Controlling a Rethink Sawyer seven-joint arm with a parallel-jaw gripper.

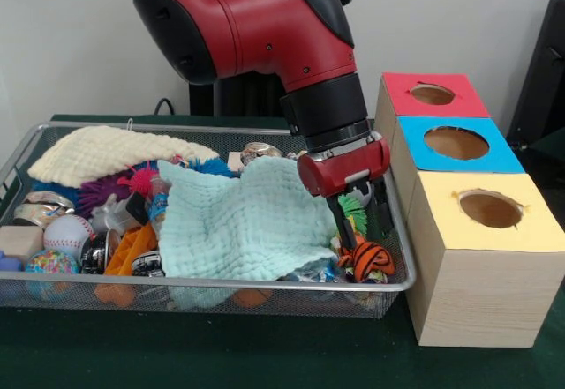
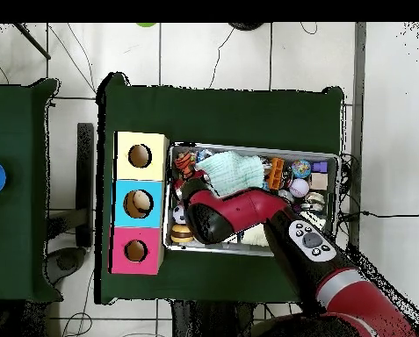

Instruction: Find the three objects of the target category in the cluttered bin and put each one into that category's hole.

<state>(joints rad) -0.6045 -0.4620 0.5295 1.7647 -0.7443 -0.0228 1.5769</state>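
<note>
Desk (image 1: 265,358) covered in dark green cloth; wire-mesh bin (image 1: 203,294) holds waffle-textured mint cloth (image 1: 243,221); gripper (image 1: 362,221) is open.

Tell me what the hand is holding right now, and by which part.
Nothing. The hand reaches down into the bin above the orange striped toy, but it is open and grips nothing.

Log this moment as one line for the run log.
gripper: low in bin, end nearest boxes | above tiger toy | beside mint cloth | holes: nothing seen inside
</note>
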